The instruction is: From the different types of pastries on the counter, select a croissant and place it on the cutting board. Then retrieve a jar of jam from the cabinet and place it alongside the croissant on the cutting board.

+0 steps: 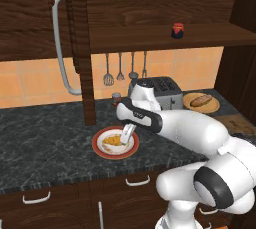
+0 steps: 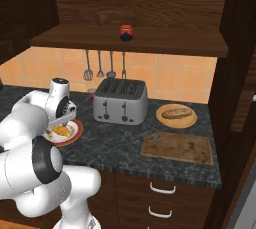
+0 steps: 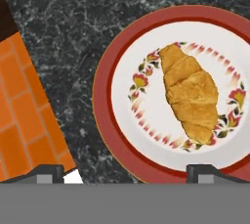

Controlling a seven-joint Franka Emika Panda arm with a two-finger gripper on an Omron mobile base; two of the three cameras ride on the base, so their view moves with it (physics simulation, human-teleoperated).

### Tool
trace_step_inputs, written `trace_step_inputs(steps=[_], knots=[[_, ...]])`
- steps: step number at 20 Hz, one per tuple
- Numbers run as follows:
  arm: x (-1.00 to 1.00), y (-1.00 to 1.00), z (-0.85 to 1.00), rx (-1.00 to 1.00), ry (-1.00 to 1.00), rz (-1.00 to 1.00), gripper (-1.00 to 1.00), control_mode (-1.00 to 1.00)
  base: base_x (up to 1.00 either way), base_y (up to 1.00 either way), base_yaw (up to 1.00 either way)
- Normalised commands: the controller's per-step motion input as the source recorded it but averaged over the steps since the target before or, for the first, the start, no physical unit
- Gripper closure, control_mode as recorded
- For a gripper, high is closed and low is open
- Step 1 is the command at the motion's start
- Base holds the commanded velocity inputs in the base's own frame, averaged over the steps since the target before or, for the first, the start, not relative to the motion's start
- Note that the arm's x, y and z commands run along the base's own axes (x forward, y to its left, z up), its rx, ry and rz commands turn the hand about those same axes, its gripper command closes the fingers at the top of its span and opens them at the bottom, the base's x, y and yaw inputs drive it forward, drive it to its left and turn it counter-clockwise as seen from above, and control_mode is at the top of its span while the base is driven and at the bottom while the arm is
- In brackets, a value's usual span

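Jaws stand wide apart near the croissant (image 3: pixel 190 93) on its red-rimmed plate (image 3: pixel 105 115); centre the gripper (image 3: pixel 126 171) across the pastry's narrow width, descend, then close gently.

The counter (image 1: pixel 45 133) looks like polished black stone with grey veins. The croissant (image 3: pixel 191 92) is flaky and ridged on a glossy painted plate (image 3: pixel 105 115). The toaster (image 2: pixel 121 102) is brushed metal, the cutting board (image 2: pixel 176 147) matt wood.

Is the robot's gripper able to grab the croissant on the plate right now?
Probably yes. The gripper hangs open just to one side of the croissant, which lies alone on the red-rimmed plate. Nothing sits between them, so it likely only needs to line up, lower and close.
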Motion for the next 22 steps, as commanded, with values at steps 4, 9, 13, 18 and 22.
trace_step_inputs(steps=[4, 9, 13, 18, 22], knots=[[0.19, 0.19, -0.04, 0.0, 0.0, 0.01, -1.0, -1.0, 0.0, 0.0, 0.0], [0.18, 0.19, -0.15, 0.0, 0.0, 0.04, -1.0, -1.0, 0.0, 0.0, 0.0], [0.29, 0.0, -0.24, 0.0, 0.0, 0.05, -1.0, -1.0, 0.0, 0.0, 0.0], [0.14, 0.0, -0.22, 0.0, 0.0, 0.05, -1.0, -1.0, 0.0, 0.0, 0.0], [0.13, 0.03, -0.26, 0.0, 0.0, 0.05, -1.0, -1.0, 0.0, 0.0, 0.0]])
